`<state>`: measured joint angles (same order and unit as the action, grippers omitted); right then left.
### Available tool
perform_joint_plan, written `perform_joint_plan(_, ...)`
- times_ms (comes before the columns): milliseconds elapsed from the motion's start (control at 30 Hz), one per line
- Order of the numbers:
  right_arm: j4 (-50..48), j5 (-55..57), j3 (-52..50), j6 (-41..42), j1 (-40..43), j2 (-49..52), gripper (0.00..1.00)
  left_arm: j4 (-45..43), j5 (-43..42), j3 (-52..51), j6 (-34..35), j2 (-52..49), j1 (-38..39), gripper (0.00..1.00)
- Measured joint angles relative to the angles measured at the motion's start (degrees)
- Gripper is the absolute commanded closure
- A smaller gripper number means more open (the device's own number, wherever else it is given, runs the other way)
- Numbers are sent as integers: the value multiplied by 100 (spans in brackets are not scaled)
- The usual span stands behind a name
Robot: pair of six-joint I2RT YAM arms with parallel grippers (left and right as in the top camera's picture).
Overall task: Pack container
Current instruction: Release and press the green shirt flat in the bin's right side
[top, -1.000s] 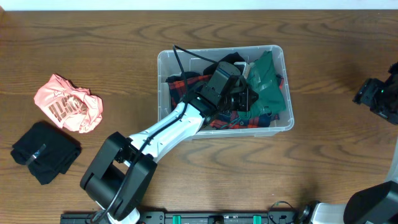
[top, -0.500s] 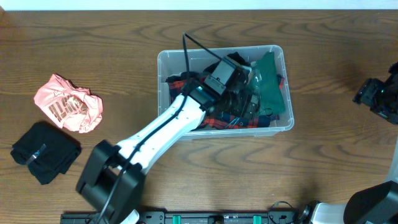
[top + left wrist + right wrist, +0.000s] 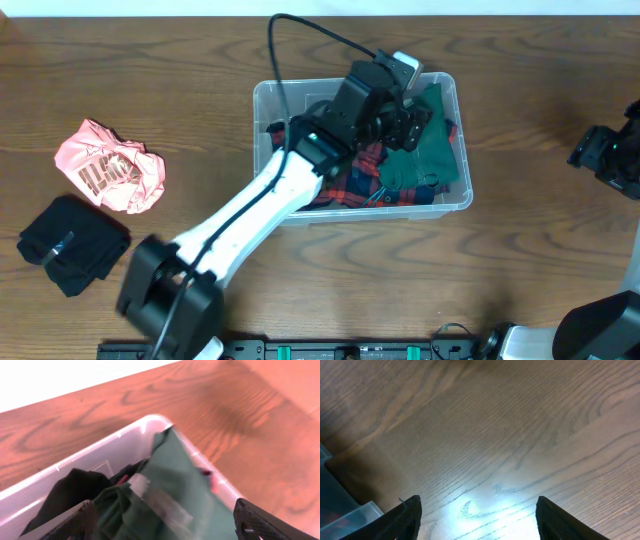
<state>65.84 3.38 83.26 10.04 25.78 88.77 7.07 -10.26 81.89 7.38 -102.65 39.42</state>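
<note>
Near the middle of the table (image 3: pixel 520 270) sits the container (image 3: pixel 258 110), holding a green garment (image 3: pixel 432 145) on its 3 o'clock side, red plaid cloth (image 3: pixel 365 178) and a black garment (image 3: pixel 70 492). Over its 1 o'clock corner hangs the left gripper (image 3: pixel 404 120), jaws spread wide and clamping nothing, with the green garment below them. At 3 o'clock from the container, well apart, the right gripper (image 3: pixel 477 512) has its jaws far apart above the wood. A pink garment (image 3: pixel 110 165) lies at 9 o'clock and a black folded cloth (image 3: pixel 75 243) at 8 o'clock.
</note>
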Motion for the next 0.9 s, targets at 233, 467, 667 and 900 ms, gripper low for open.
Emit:
perform_joint_plan(233, -4, -2, 0, 0, 0, 0, 29, -149, -98, 24, 13, -1241, -31, 18)
perform_joint_plan(467, -4, -2, 0, 0, 0, 0, 29, 144, -398, 284, 7, -1425, -122, 20)
perform_joint_plan(667, 15, -4, 0, 0, 0, 0, 29, 914, -284, 627, -151, -1375, -59, 0)
perform_joint_plan(900, 15, -4, 0, 0, 0, 0, 29, 1062, 140, 734, -411, -973, 22, 2)
